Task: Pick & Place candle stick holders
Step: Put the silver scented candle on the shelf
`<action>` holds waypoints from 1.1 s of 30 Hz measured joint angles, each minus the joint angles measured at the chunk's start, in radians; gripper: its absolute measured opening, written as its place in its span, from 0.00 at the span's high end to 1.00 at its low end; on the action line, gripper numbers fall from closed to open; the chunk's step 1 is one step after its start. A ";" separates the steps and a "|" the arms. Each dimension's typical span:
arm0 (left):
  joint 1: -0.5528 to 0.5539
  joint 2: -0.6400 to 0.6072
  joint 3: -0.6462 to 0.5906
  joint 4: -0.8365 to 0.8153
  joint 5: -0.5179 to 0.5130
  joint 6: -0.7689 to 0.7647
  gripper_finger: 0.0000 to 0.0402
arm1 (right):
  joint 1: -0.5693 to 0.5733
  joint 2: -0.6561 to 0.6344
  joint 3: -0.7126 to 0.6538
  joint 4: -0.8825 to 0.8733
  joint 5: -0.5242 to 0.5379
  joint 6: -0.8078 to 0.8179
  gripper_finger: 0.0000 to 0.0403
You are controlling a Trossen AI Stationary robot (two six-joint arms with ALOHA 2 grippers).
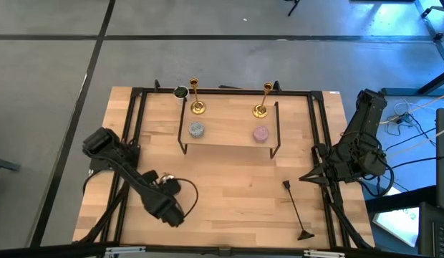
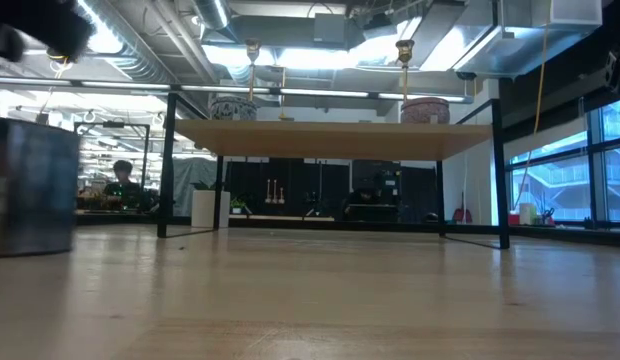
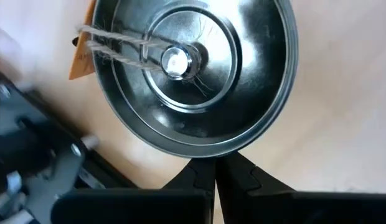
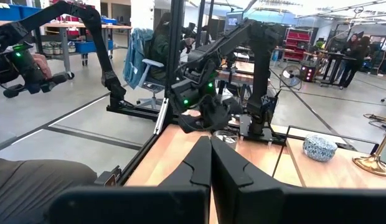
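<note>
Two slim gold candle stick holders stand upright on their round bases on a small raised wooden shelf [image 1: 229,122] at the table's far middle: one on the left [image 1: 197,100], one on the right [image 1: 262,104]. Their cup tops also show in the low view [image 2: 252,48] [image 2: 403,47]. My left gripper [image 1: 175,215] is shut near the table's front left, holding a squat silver tin [image 3: 193,68] by its rim. My right gripper [image 4: 210,152] is shut and empty at the table's right edge [image 1: 304,177], far from both holders.
A blue-grey candle [image 1: 197,130] and a pink candle [image 1: 261,133] sit on the shelf in front of the holders. A thin black tool [image 1: 296,211] lies on the table at the front right. A black frame [image 1: 136,129] runs along the table's sides.
</note>
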 joint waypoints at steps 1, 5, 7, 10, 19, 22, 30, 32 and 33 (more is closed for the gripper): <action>0.013 0.000 0.000 0.000 -0.015 0.020 1.00 | 0.000 0.000 0.000 0.000 0.000 0.000 1.00; 0.061 0.000 0.000 -0.011 -0.051 0.083 1.00 | 0.000 0.000 0.000 0.000 0.000 0.000 1.00; 0.081 0.000 0.000 -0.039 -0.059 0.096 1.00 | 0.000 0.000 0.000 0.000 0.000 0.000 1.00; 0.107 0.000 0.000 -0.088 -0.083 0.106 1.00 | 0.000 0.000 0.000 0.000 0.000 0.000 1.00; 0.161 0.000 -0.001 -0.098 -0.167 0.185 1.00 | 0.000 0.000 0.000 0.000 0.000 0.000 1.00; 0.163 -0.005 0.006 -0.208 -0.175 0.150 1.00 | 0.000 0.000 0.000 0.000 0.000 0.000 1.00; 0.079 -0.246 0.035 -0.155 -0.323 -0.104 1.00 | 0.000 0.000 0.000 -0.001 0.000 0.000 1.00; 0.064 -0.309 0.035 -0.155 -0.338 -0.191 1.00 | 0.000 0.000 0.000 -0.001 0.000 0.000 1.00; 0.063 -0.330 0.035 -0.155 -0.337 -0.216 0.99 | 0.000 0.000 0.000 -0.001 0.000 0.000 1.00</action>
